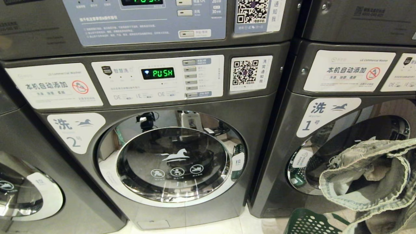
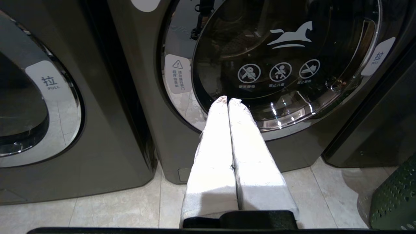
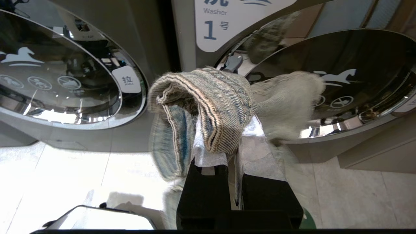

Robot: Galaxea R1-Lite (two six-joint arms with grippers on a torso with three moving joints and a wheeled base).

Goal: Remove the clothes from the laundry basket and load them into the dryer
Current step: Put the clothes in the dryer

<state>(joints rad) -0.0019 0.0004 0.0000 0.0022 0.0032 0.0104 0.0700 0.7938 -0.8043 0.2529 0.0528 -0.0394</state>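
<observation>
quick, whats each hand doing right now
Left hand: closed, holding nothing, low in front of the washer door.
Right hand: closed on the denim garment.

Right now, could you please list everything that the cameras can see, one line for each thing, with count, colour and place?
washer marked 2: one, dark grey, centre of head view, round door shut, display reads PUSH.
washer marked 1: one, dark grey, to its right, behind the raised garment.
third machine: one, dark grey, far left, only partly in view.
QR stickers: several, white, on the control panels.
floor tiles: pale beige, under the machines.
laundry basket: one, green, perforated, on the floor lower right.
clothes: one denim garment, faded grey-blue, lifted above the basket.
right gripper: shut on the clothes.
left gripper: shut, empty, before the marked-2 door.
</observation>
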